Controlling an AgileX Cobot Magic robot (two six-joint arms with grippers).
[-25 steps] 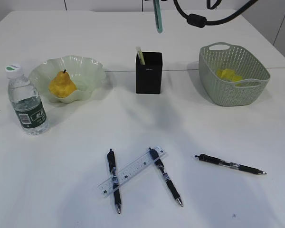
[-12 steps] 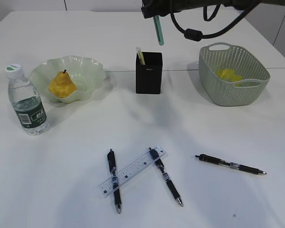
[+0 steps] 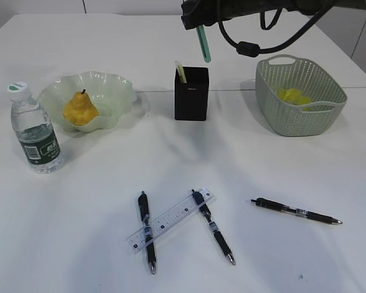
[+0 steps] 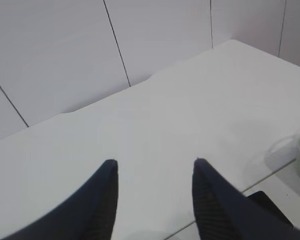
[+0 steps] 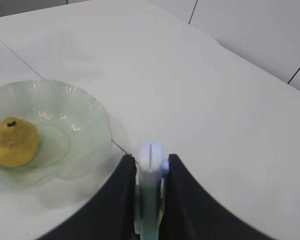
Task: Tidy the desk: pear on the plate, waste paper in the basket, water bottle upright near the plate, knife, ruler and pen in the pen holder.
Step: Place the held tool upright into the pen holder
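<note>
The white table [image 3: 79, 244] fills nearly everything I can see. At its far right stands the sage-green basket [image 3: 302, 116], with yellow waste paper [image 3: 294, 96] lying inside it. Far left of centre sits the wavy green plate [image 3: 113, 91], and the yellow pear [image 3: 79, 110] rests in it. Just beside the plate, to its near left, the water bottle [image 3: 34, 131] stands upright, white cap on top.

The black pen holder [image 3: 191, 94] is at the middle back, a pale stick-like item poking from its left corner. Above it, the right tool [image 5: 150, 170] hangs clamped on a slim green knife [image 3: 204, 44], which points down at a slight slant over the holder without touching it.

Near the front edge the clear ruler [image 3: 169, 220] lies aslant across two black pens [image 3: 147, 232], and a third pen lies well apart to the right.

The left tool [image 4: 155, 172] is held over bare table, its two dark fingers spread apart with nothing between them.
</note>
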